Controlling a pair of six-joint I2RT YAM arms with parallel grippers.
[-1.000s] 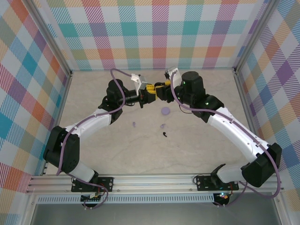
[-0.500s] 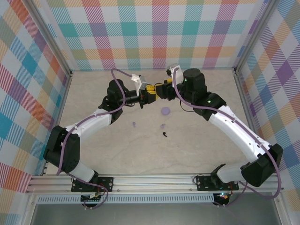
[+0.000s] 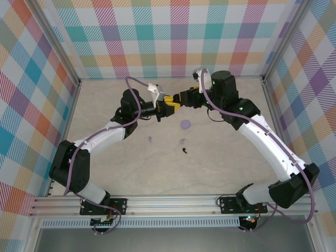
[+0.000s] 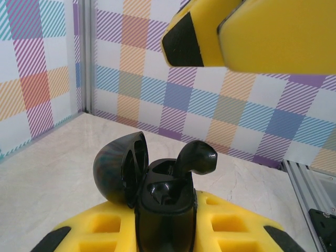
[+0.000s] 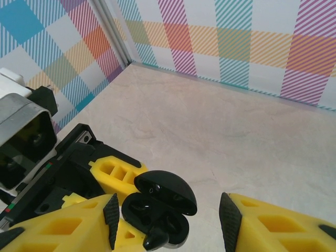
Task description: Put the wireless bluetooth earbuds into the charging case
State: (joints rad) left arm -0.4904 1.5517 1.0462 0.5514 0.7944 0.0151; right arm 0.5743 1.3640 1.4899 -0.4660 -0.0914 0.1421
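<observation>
left gripper (image 3: 164, 106): narrow, clamped on open black charging case (image 4: 165, 210), held off the table | black earbud (image 4: 197, 157): set in one socket, head standing proud | right gripper (image 5: 169, 216): jaws apart, nothing held, just above the case | loose black earbud (image 3: 185, 151): on the table, toward the bases from the free right gripper, judged the next pick | second socket seen empty from left wrist; table earbud seen from top
</observation>
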